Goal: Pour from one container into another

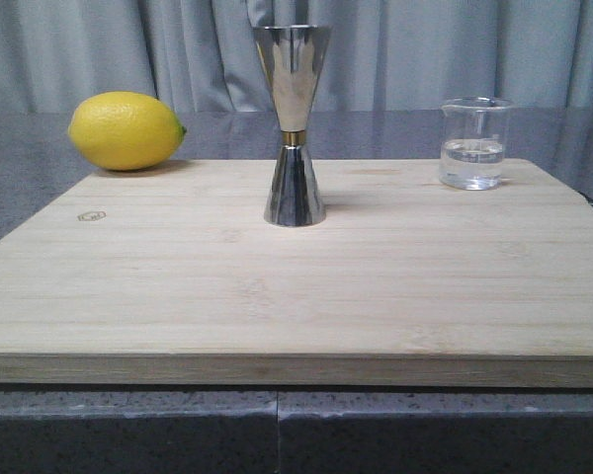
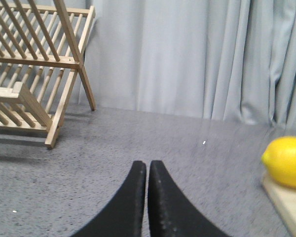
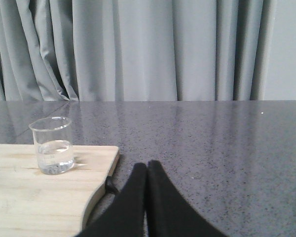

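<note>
Where writing might be read, only a small burnt-in stamp [image 1: 92, 214] near the left edge of the wooden board [image 1: 296, 296], too small to make out; markings on the beaker [image 1: 472, 144] not legible. Stands upright at the board's far right corner, partly filled with clear liquid. Seen again in the right wrist view, well apart from the right gripper [image 3: 147, 168], off to one side near the board's rounded corner. Right gripper fingers pressed together, holding nothing, over the bare table [image 3: 212, 148]. Left gripper [image 2: 147, 168] likewise closed and empty, over grey speckled table, with the lemon [image 2: 286, 162] near the board's edge off to the side. Jigger [image 1: 293, 124] upright at the board's middle, gold band at the waist, well apart from the beaker. Wooden dish rack [image 2: 34, 74] standing on the table. Grey curtain [image 1: 474, 49] behind.
</note>
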Action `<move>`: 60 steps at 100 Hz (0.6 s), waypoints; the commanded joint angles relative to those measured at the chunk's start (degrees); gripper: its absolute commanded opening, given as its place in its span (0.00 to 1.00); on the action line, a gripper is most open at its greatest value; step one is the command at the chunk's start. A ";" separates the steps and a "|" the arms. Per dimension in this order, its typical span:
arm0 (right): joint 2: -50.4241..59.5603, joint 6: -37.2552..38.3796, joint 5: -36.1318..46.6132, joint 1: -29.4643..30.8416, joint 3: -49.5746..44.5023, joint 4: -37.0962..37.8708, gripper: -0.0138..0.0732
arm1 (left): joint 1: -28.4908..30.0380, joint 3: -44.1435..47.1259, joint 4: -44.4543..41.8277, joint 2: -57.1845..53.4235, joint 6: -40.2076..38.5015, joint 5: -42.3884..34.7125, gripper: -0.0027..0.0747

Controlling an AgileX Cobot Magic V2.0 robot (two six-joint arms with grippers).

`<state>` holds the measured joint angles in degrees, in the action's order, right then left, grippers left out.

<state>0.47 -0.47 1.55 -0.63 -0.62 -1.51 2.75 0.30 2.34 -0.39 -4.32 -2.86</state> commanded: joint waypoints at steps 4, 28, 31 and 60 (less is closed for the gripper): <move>1.15 0.47 4.54 -0.04 1.14 -3.74 0.09 | -0.02 1.33 3.64 -1.24 -1.56 -5.02 0.01; 0.27 0.47 -3.77 -0.04 9.30 -3.76 0.09 | -2.75 -3.01 3.64 -1.02 -2.77 -0.76 0.01; -0.30 0.47 -5.11 -0.04 10.40 -3.76 0.09 | -3.37 -3.99 3.64 -0.62 -2.77 0.33 0.01; -12.47 0.47 -15.69 -0.04 23.05 -3.76 0.09 | -12.05 -18.66 3.32 11.19 -2.57 10.66 0.01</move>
<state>-7.17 0.00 -14.20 -0.63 16.80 -5.20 -6.66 -12.82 5.56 5.79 -6.51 8.01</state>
